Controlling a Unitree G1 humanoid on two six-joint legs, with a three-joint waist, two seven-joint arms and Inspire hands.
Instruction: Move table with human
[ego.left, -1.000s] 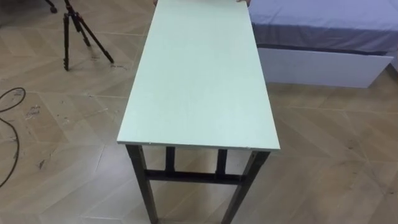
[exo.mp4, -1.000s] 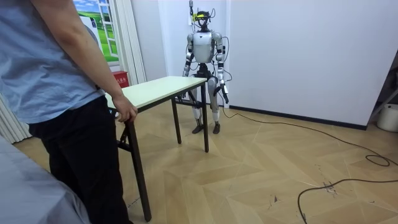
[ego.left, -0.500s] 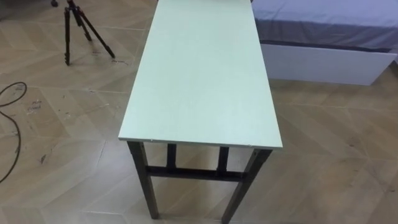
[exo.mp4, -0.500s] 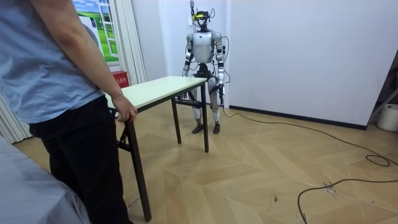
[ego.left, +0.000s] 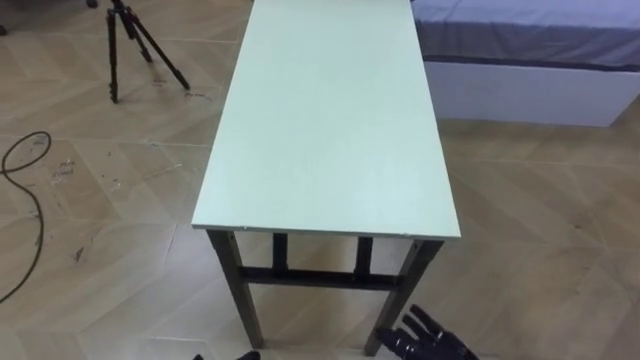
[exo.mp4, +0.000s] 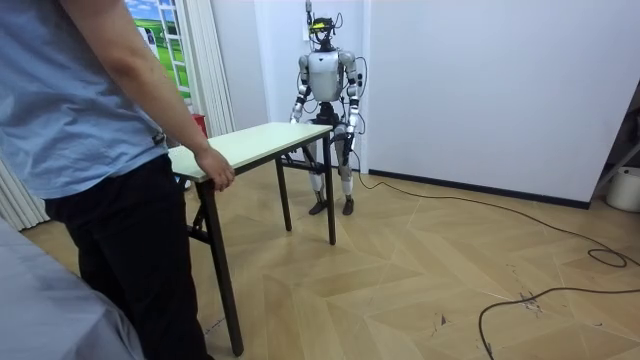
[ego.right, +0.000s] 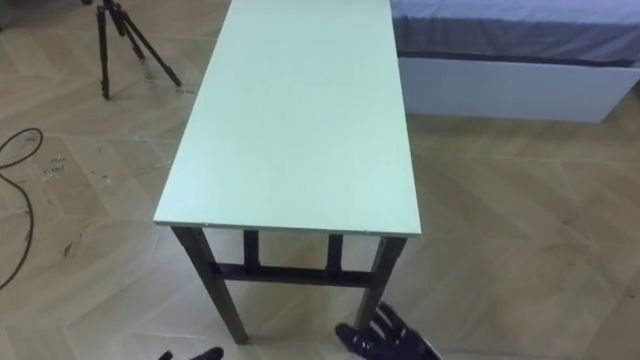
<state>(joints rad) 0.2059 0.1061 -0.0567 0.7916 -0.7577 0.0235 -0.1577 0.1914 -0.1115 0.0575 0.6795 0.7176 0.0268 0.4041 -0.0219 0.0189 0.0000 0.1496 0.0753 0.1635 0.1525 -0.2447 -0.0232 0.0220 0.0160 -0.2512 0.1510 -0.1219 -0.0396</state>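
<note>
A long table with a pale green top (ego.left: 330, 120) and black legs (ego.left: 245, 300) stands lengthwise in front of me. My right hand (ego.left: 428, 338) shows below its near end, beside the right leg, fingers spread open and clear of the table. Dark tips of my left hand (ego.right: 190, 354) peek in at the bottom edge, under the near left corner. In the room view I stand upright at the far end of the table (exo.mp4: 250, 145). A person in a blue shirt (exo.mp4: 70, 100) stands at the other end, one hand (exo.mp4: 216, 168) at the table's edge.
A bed (ego.left: 530, 40) with a grey cover and white base lies to the right of the table's far half. A black tripod (ego.left: 130, 45) stands at the far left. A dark cable (ego.left: 25, 200) loops over the wooden floor on the left.
My right hand and the tips of my left have risen into view below the table's near end. The person's hand has shifted up along the table's edge. The eye view has shifted slightly.
</note>
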